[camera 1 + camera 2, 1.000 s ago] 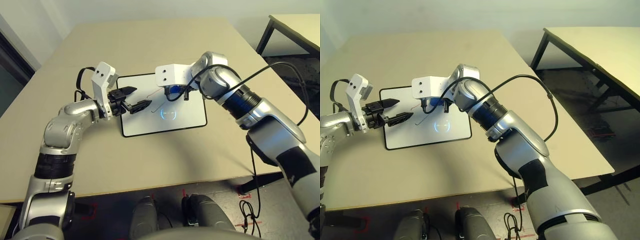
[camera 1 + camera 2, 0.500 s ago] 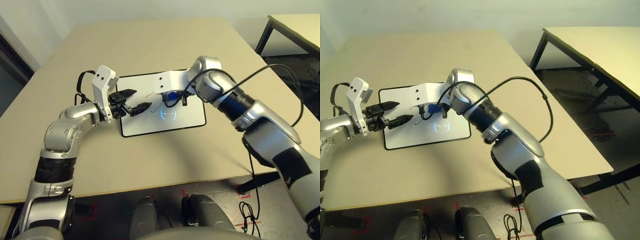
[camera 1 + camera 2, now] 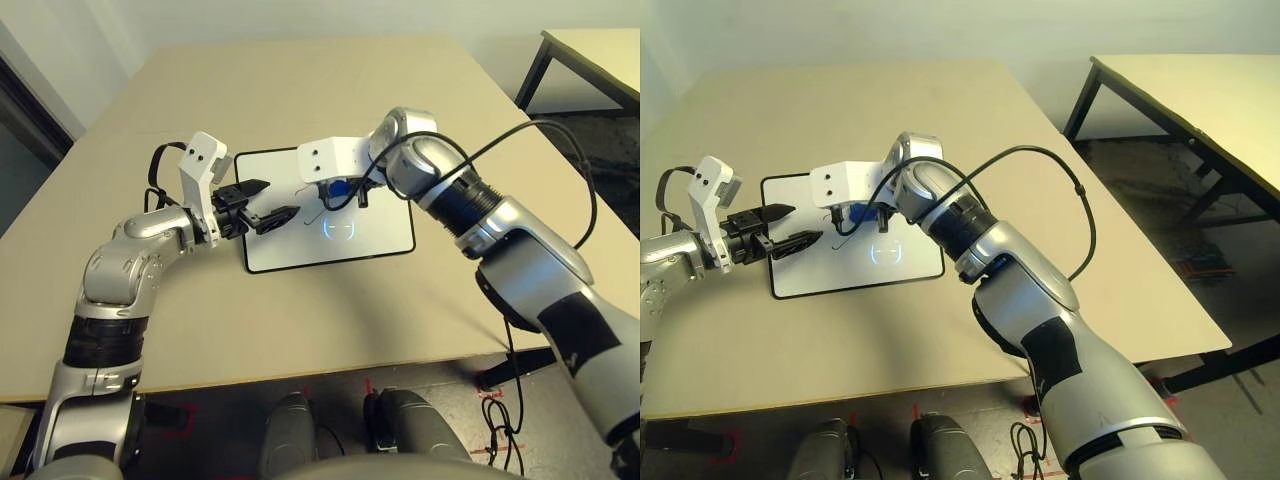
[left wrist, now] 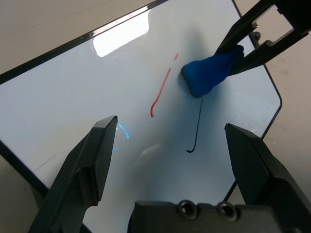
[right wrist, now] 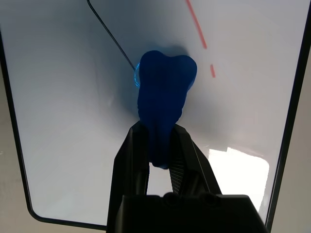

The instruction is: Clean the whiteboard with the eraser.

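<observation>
one whiteboard (image 3: pixel 340 250), one blue eraser (image 5: pixel 163 97), two grippers, left (image 3: pixel 270 203) and right (image 5: pixel 160 141), two tables

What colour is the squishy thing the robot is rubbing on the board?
Bright blue. The eraser shows best in the right wrist view, pinched in the right gripper.

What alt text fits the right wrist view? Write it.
The right tool grips a blue eraser, pressing its end against the whiteboard. A red stroke and a thin black line remain beyond it.
</observation>
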### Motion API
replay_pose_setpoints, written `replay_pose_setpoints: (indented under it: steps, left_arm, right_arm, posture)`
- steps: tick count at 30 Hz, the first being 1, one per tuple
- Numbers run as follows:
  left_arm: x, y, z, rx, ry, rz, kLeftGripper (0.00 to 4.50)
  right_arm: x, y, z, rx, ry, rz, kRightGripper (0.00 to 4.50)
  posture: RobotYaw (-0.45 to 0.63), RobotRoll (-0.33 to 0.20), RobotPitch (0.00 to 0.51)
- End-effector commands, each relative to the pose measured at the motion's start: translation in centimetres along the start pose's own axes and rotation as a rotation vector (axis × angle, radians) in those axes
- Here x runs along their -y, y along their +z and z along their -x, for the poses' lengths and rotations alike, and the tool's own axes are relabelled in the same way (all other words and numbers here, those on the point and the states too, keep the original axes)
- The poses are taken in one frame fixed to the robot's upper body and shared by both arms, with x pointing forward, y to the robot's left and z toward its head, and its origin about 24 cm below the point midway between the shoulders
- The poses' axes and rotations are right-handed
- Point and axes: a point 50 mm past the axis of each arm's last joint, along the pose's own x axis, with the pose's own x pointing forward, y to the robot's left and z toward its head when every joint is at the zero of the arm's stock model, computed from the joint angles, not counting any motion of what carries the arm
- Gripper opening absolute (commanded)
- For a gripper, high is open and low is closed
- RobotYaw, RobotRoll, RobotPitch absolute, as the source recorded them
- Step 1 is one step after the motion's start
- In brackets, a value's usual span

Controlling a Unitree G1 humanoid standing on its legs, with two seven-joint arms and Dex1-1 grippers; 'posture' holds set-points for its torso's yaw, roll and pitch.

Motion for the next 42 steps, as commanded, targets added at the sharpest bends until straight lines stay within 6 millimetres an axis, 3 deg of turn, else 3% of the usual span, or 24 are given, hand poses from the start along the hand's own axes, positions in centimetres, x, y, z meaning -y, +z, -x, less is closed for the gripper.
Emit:
replay_pose_setpoints:
  steps: [1,7,21,23,30,33,36,42]
  left_arm:
    - [-0.3,0.1,0.1,-0.002,0.002,-0.004,4.50]
    - [-0.4,0.2,0.1,-0.003,0.001,-0.008,4.50]
    - [-0.3,0.8,0.0,-0.003,-0.006,-0.020,4.50]
    - [-0.4,0.8,-0.1,-0.004,-0.007,-0.021,4.50]
    - [-0.3,0.8,0.3,-0.011,0.000,-0.022,4.50]
    - [-0.3,0.8,0.5,-0.013,0.006,-0.021,4.50]
    - [-0.2,0.8,0.6,-0.013,0.012,-0.018,4.50]
    - [-0.1,0.8,0.8,-0.013,0.022,-0.012,4.50]
  right_arm:
    - [1.6,-0.7,0.1,-0.034,-0.084,-0.052,0.57]
    - [2.4,-0.8,0.1,-0.039,-0.115,-0.080,0.57]
    - [-2.5,0.0,-0.1,0.001,0.073,0.005,0.57]
    - [-2.4,-0.2,-0.2,-0.006,0.062,-0.003,0.57]
    - [1.0,0.3,0.1,0.005,-0.079,-0.050,0.57]
    - [1.2,0.8,-0.1,0.021,-0.087,-0.043,0.57]
    - [-0.1,0.8,-0.6,0.021,-0.029,0.001,0.57]
    - [-4.7,0.6,-0.5,0.037,0.104,0.097,0.57]
  posture:
    - [0.05,0.000,0.069]
    - [0.05,0.000,0.067]
    - [0.05,0.000,0.062]
    - [0.05,0.000,0.061]
    - [0.05,0.000,0.060]
    - [0.06,0.000,0.063]
    - [0.07,0.000,0.069]
    - [0.06,0.000,0.076]
